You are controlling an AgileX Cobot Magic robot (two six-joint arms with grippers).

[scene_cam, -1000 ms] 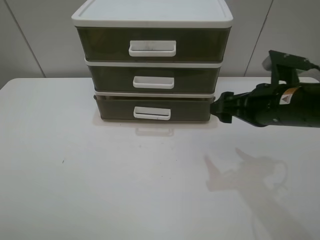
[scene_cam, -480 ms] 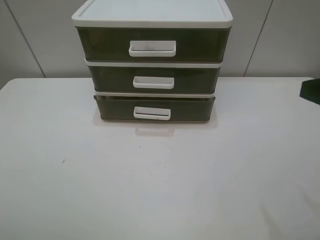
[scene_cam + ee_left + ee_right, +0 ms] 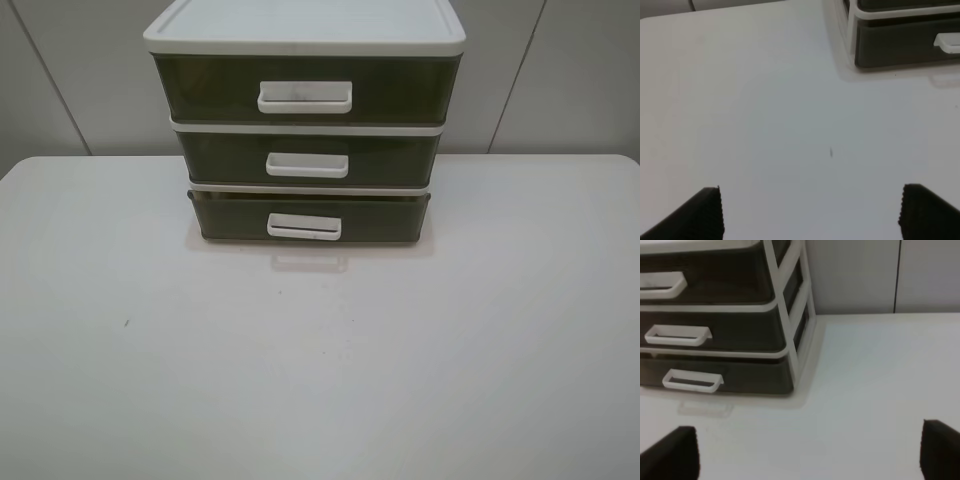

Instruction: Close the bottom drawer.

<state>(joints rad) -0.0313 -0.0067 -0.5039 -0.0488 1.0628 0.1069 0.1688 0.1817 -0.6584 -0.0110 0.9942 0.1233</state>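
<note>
From the high exterior camera we see the bottom drawer at the foot of the white-framed drawer unit, which stands at the back of the white table. Its front sits slightly proud of the middle drawer above, so we judge it not fully home. Its long axis runs across the view, and its white handle faces us. Neither arm shows here.

In the left wrist view, the left gripper hangs over bare table, its two dark fingertips spread wide with nothing between them. The drawer's corner lies well apart from it.

In the right wrist view, the right gripper is likewise wide apart and empty, with one fingertip at the frame's edge. The drawer is ahead of it, handle toward the camera, and here it looks nearly level with the frame.

We judge that the closing push is either just finished or not yet made. If the drawer is short of flush, the next move calls for bringing a gripper to its front face near the handle and pressing straight back, square to the long axis.
</note>
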